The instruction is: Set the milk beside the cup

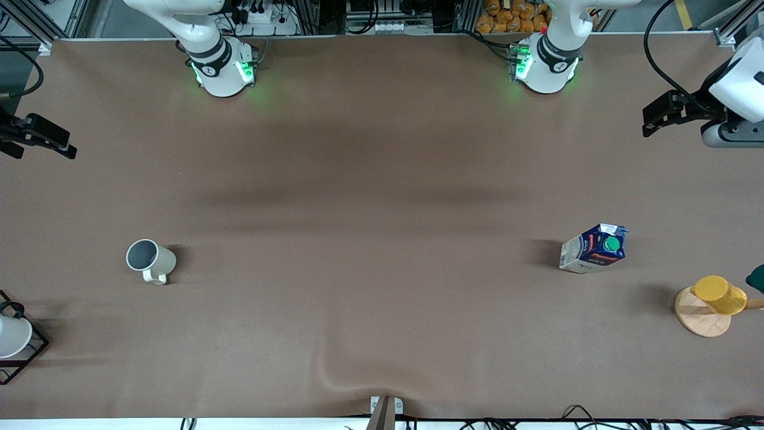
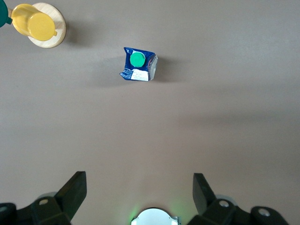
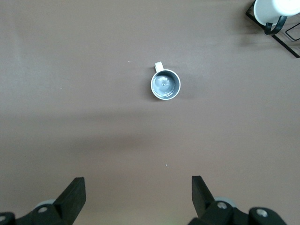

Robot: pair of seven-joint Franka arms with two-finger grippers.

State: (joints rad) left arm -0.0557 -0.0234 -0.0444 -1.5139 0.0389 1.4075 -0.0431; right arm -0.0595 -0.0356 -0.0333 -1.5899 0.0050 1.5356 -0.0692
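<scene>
Cup [image 1: 150, 259] and milk [image 1: 594, 248] well apart

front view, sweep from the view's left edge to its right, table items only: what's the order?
white cup in the black wire rack → cup → milk → yellow cup on the wooden mug tree. Cup and milk stand well apart, at opposite ends of the table.

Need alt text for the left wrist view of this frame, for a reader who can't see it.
Seen from above, the milk carton stands upright on the bare brown table, green cap up. The left gripper hangs open high above the table, holding nothing. A yellow cup hangs on a wooden mug tree at the picture's edge.
</scene>
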